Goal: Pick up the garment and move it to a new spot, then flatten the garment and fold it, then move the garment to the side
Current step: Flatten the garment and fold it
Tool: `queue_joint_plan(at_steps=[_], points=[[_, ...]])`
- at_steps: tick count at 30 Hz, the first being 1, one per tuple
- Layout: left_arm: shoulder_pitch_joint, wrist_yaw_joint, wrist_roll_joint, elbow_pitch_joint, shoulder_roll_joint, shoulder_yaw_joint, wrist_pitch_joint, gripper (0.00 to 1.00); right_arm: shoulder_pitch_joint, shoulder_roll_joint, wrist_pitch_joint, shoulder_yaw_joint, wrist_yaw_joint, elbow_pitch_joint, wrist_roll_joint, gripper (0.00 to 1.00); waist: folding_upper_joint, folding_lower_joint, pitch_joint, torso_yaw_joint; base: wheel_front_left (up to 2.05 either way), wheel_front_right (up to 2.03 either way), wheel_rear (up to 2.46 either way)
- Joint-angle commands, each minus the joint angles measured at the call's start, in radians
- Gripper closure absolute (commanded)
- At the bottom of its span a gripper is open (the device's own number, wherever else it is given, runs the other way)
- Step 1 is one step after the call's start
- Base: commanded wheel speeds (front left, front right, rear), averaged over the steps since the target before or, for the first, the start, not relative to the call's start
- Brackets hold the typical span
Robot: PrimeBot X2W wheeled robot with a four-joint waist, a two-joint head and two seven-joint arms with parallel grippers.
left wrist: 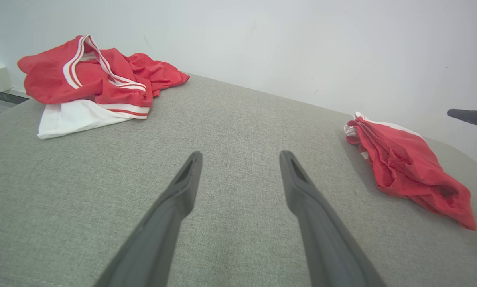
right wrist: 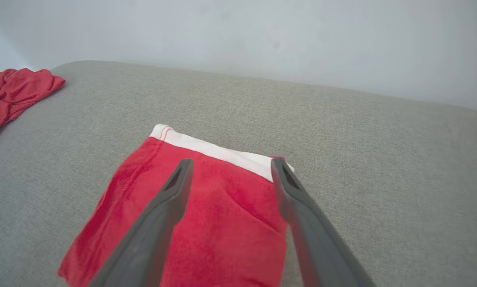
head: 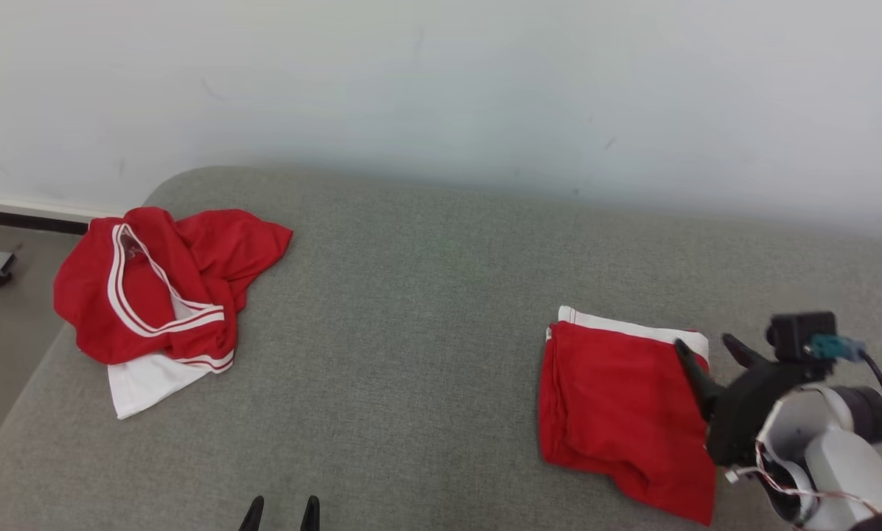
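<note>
The garment [head: 618, 413] is red with a white band and lies folded into a small rectangle on the right side of the grey cushion [head: 426, 295]. My right gripper [head: 705, 343] hovers open over the garment's right edge, with nothing between its fingers. In the right wrist view the right gripper [right wrist: 231, 161] points at the garment [right wrist: 222, 223] just below its white band. My left gripper [head: 280, 505] stands open at the near edge, over bare cushion. From the left wrist, the left gripper [left wrist: 240, 155] is empty, with the garment [left wrist: 402, 163] off to the right.
A second red and white garment [head: 161, 295] lies crumpled at the cushion's far left corner, and appears as a crumpled heap [left wrist: 95, 79] in the left wrist view. A pale wall [head: 485, 88] runs behind the cushion. Floor and a baseboard [head: 21, 210] lie past the left edge.
</note>
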State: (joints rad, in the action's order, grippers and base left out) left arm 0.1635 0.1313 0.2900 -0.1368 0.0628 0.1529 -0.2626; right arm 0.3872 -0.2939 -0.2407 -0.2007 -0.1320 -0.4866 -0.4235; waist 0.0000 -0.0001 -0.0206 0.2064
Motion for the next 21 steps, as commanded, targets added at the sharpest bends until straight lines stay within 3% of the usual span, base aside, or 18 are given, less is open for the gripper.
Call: queue_joint_plan(at_steps=[1,7,10,21], points=[[0.009,-0.001,-0.006,0.005,0.000,-0.002,-0.003,0.00,-0.028,-0.006,0.018,0.019,0.003,-0.005,0.014,0.00,0.0000,0.0001,-0.006,-0.008,0.00,0.00,0.00],[0.018,-0.001,-0.002,0.007,-0.002,0.000,-0.003,0.00,-0.120,0.021,0.079,0.065,0.002,-0.013,0.074,0.00,0.0000,0.0001,-0.005,-0.021,0.00,0.00,0.00],[0.010,-0.001,-0.002,0.007,-0.002,0.004,-0.003,0.00,-0.148,0.058,0.106,0.044,0.003,-0.017,0.101,1.00,0.0000,0.0001,0.003,-0.024,0.00,0.00,0.00],[-0.021,-0.001,0.008,-0.005,0.002,0.011,-0.003,0.00,-0.114,0.143,0.153,-0.077,0.003,-0.070,0.146,1.00,0.0000,0.0001,0.026,0.001,0.00,0.00,0.00]])
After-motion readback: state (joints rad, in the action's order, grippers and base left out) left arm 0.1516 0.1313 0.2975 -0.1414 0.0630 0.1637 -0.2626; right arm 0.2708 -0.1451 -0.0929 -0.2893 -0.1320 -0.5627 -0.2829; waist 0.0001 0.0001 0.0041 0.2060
